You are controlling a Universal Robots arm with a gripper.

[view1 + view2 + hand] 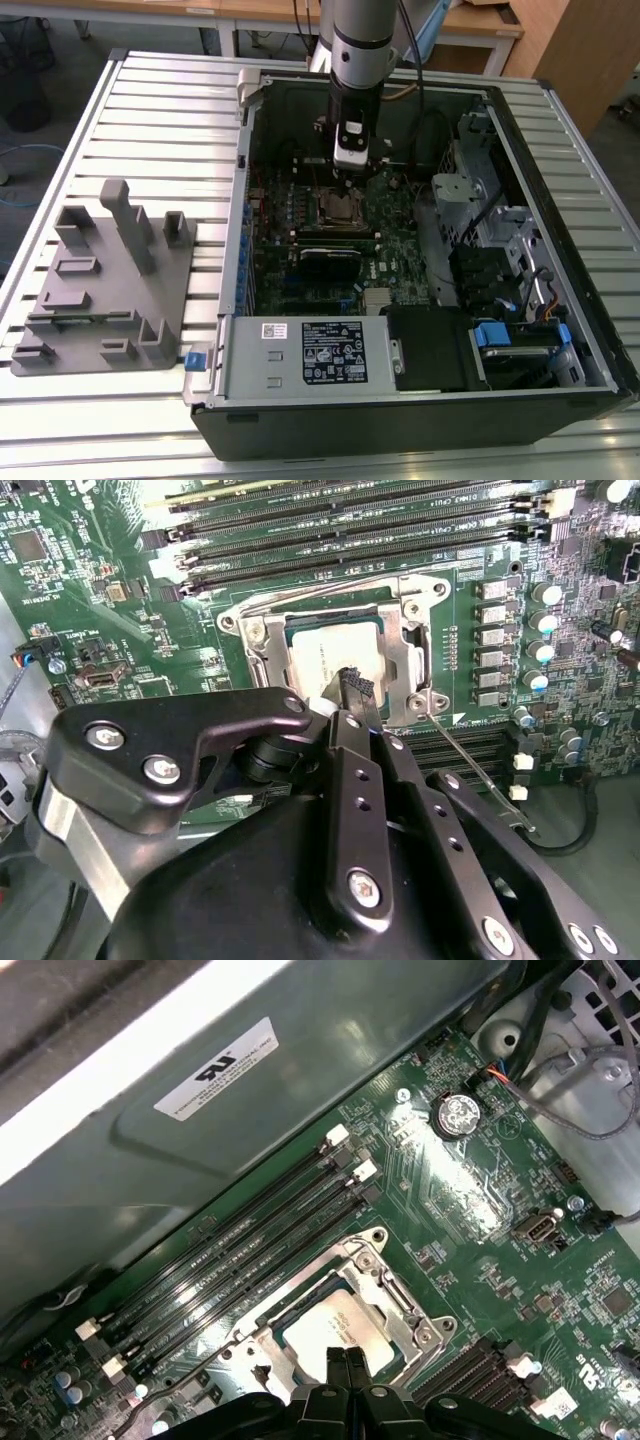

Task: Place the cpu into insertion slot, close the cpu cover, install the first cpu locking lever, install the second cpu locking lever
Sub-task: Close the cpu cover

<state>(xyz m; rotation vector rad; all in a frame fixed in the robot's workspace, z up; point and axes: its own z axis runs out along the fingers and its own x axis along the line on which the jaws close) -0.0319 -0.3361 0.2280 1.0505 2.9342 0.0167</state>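
The gripper (355, 692) has its fingers drawn together with nothing between them. Its tips are right over the cpu (315, 660), though I cannot tell if they touch it. The cpu sits in the insertion slot (432, 588), with the cpu cover (400, 665) lying down around it. A thin wire locking lever (480, 770) angles out from the slot's corner, beside the gripper's links. Beyond the tips run black memory slots (350, 530). Farther out, the open computer case (400, 420) rests on a slatted table (160, 110).
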